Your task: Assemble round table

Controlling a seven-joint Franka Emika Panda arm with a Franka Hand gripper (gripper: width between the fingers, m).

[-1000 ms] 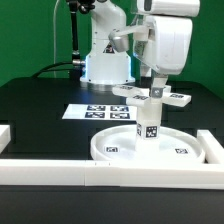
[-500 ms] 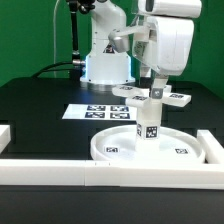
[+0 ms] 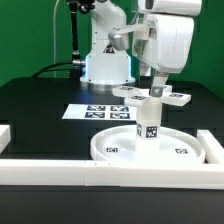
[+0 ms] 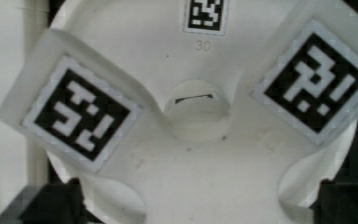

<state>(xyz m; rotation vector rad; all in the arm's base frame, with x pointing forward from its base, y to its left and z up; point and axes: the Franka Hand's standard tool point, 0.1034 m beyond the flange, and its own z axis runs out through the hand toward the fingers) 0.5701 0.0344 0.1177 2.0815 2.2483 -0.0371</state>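
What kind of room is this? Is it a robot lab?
Probably a robot lab or test bench. A white robot arm stands over a black table fenced by white border rails, and the round disc, leg and marker board wear black-and-white square tags for cameras.

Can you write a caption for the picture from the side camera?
Open gripper above the marked leg, which stands upright on the round disc.
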